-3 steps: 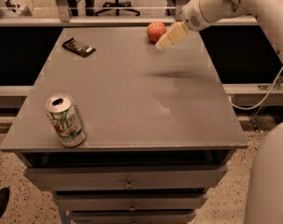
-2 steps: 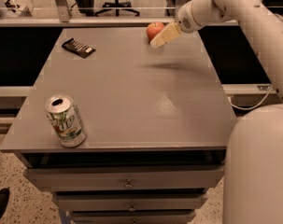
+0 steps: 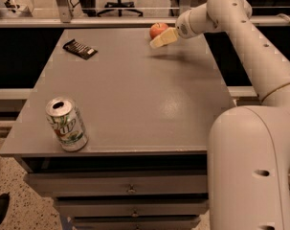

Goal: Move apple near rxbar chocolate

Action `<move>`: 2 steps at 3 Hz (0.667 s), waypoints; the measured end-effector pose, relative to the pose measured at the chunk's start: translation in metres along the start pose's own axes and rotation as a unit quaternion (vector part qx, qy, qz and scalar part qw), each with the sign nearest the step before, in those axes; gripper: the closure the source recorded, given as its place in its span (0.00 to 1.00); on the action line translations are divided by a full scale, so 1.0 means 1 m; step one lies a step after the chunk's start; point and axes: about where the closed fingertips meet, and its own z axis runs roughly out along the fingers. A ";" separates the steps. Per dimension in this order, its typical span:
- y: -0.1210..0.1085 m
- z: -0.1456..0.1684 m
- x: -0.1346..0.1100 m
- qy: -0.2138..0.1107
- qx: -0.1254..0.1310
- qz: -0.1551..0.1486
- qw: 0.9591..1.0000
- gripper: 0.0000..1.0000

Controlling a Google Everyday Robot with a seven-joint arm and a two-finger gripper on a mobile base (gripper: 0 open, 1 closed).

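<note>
The red-orange apple (image 3: 158, 29) sits near the far edge of the grey table (image 3: 135, 95), right of centre. The rxbar chocolate (image 3: 80, 49), a flat dark bar, lies at the far left of the table. My gripper (image 3: 160, 40) hangs just right of and in front of the apple, its pale fingers pointing down-left, close to the apple. It holds nothing that I can see.
A silver-and-green soda can (image 3: 66, 124) stands at the near left corner. My white arm (image 3: 250, 47) reaches in from the right and my body (image 3: 252, 171) fills the near right. Drawers are under the table front. A chair stands behind the table.
My gripper has moved left and a little farther back, closing in on the apple. The apple, bar and can have not moved.
</note>
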 end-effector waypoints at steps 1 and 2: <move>-0.003 0.022 -0.003 -0.022 -0.004 0.015 1.000 0.00; -0.001 0.038 -0.006 -0.038 -0.012 0.031 0.999 0.18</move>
